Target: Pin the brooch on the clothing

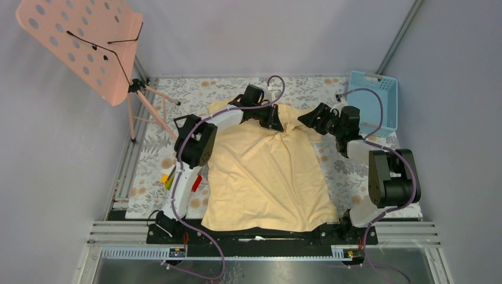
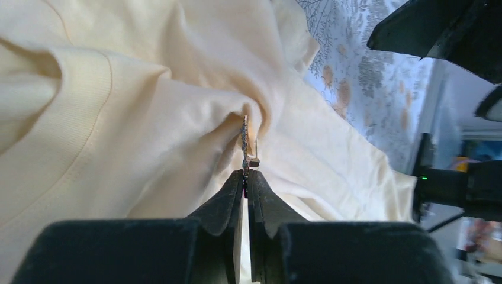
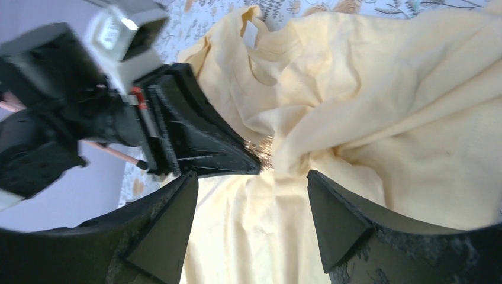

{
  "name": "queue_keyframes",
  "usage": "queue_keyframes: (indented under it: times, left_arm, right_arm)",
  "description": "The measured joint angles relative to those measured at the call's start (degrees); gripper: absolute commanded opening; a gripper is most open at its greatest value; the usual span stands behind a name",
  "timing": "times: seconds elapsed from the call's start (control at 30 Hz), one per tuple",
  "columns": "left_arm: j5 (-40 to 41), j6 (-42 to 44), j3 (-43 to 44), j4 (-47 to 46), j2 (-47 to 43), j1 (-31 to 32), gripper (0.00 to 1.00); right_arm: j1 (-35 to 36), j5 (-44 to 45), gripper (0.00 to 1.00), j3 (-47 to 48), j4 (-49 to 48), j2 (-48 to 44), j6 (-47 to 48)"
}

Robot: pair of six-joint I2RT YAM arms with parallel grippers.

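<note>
The pale yellow T-shirt (image 1: 266, 171) lies spread on the table, bunched into folds near its collar. My left gripper (image 1: 277, 121) is shut on the small silvery brooch (image 2: 244, 142), held edge-on and pressed into a raised fold of the shirt (image 2: 177, 106). In the right wrist view the left gripper's fingertips (image 3: 240, 163) touch the fold, with the brooch (image 3: 264, 147) glinting at their tip. My right gripper (image 3: 251, 189) is open, its jaws wide apart just above the shirt (image 3: 379, 89), facing the left gripper. In the top view the right gripper (image 1: 309, 120) hovers at the shirt's right shoulder.
A light blue basket (image 1: 374, 100) stands at the back right. A pink perforated stand (image 1: 83, 41) on a tripod stands at the back left. A red toy with coloured sticks (image 1: 177, 177) lies beside the left arm. A floral cloth (image 1: 355, 177) covers the table.
</note>
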State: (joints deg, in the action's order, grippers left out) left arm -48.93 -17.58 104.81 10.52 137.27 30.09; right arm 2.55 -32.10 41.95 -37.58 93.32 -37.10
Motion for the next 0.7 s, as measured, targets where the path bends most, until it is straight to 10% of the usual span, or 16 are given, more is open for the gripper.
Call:
queue_keyframes:
  times: [0.3, 0.7]
  left_arm:
    - [13.5, 10.5, 0.6, 6.9, -8.2, 4.8, 0.92]
    - [31.4, 13.0, -8.1, 14.8, -20.6, 4.0, 0.99]
  right_arm:
    - [0.0, 8.3, 0.75, -1.0, 15.6, -10.8, 7.2]
    - [0.0, 20.2, 0.7, 5.2, 40.7, -17.9, 14.7]
